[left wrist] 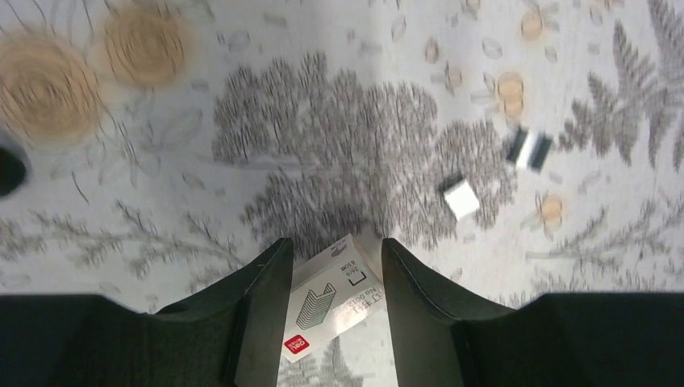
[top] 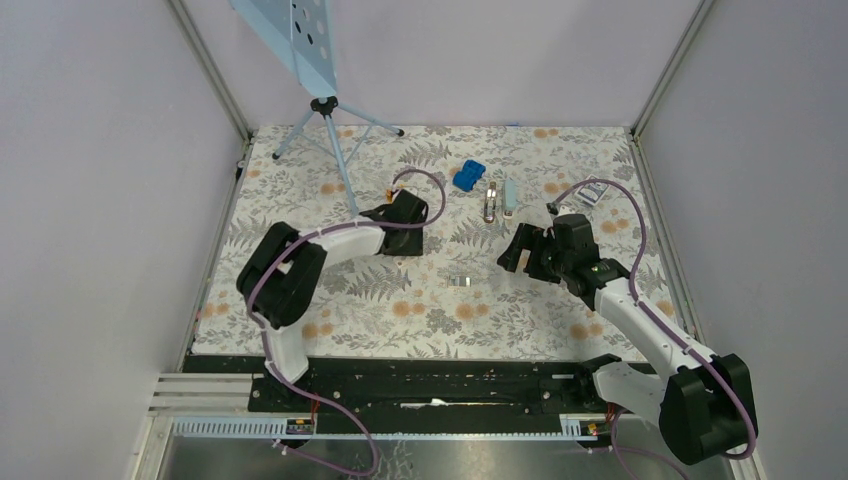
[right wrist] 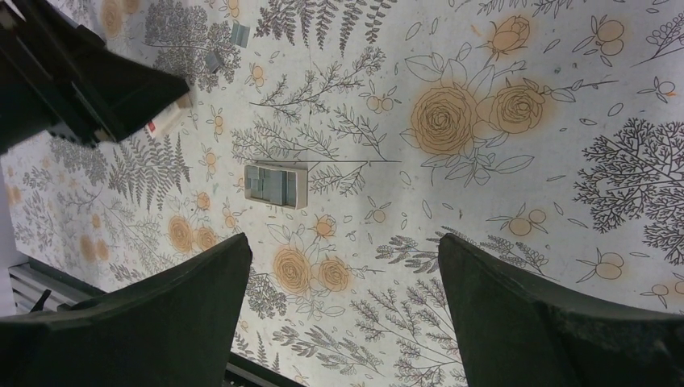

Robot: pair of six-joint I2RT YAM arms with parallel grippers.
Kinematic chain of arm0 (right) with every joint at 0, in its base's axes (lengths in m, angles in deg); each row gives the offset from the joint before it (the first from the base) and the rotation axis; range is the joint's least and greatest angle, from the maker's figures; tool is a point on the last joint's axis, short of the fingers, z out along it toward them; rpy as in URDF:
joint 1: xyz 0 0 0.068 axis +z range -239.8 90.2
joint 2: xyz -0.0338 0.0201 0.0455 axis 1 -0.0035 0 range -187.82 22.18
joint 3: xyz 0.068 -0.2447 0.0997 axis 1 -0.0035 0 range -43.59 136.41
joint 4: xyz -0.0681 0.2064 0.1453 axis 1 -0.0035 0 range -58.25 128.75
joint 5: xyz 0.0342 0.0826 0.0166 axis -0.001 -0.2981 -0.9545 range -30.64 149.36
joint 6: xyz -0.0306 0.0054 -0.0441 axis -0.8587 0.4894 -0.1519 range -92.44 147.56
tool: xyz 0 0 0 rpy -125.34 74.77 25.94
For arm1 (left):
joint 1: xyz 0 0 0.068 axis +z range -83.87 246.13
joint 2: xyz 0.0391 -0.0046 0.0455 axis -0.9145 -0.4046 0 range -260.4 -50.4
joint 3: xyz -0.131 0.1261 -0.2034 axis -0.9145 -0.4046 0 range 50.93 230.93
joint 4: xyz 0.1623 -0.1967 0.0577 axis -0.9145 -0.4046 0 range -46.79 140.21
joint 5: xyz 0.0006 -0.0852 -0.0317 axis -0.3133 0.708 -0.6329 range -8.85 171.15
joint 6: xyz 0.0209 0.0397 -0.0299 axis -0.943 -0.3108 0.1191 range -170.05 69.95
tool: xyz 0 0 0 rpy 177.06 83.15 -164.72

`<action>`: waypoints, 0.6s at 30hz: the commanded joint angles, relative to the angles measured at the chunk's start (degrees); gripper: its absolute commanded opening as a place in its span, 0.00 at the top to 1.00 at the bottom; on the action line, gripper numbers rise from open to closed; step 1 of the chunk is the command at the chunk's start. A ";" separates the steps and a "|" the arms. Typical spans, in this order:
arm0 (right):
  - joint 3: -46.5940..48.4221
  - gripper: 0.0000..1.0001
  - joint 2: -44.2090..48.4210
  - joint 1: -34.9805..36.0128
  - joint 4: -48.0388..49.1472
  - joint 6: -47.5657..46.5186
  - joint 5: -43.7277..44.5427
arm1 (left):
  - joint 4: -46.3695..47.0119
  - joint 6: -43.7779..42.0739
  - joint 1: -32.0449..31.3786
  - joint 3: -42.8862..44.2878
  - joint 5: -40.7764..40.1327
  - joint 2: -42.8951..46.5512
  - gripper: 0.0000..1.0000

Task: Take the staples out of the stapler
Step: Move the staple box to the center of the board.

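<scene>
The stapler [top: 490,203] lies opened out at the back of the floral mat, its silver part beside a pale part. Two tiny silvery-grey pieces, the staples [left wrist: 530,149] [right wrist: 240,34], lie loose on the mat ahead of my left gripper [top: 398,205] [left wrist: 332,246]. That gripper is shut on a small white box [left wrist: 331,302] [right wrist: 165,121] with a red mark and a staple drawing. My right gripper [top: 512,255] [right wrist: 343,242] hangs open above the mat with nothing between its fingers.
A small cream tray of grey strips [top: 460,281] [right wrist: 276,185] sits mid-mat between the arms. A blue object [top: 468,176] lies left of the stapler, a white-and-blue box [top: 593,194] to its right. A tripod [top: 325,110] stands back left. Walls enclose three sides.
</scene>
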 commanded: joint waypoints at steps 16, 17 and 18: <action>-0.13 0.07 -1.17 -0.11 3.89 -0.57 -3.13 | 0.95 0.11 -10.34 -14.91 7.35 8.02 0.51; -0.01 0.07 -1.33 -0.11 3.78 -0.85 -3.16 | 0.87 -0.27 -10.61 -14.99 7.65 7.88 0.50; 0.30 0.07 -1.52 -0.13 3.68 -0.99 -3.14 | 0.86 -0.66 -10.69 -15.03 7.99 7.93 0.50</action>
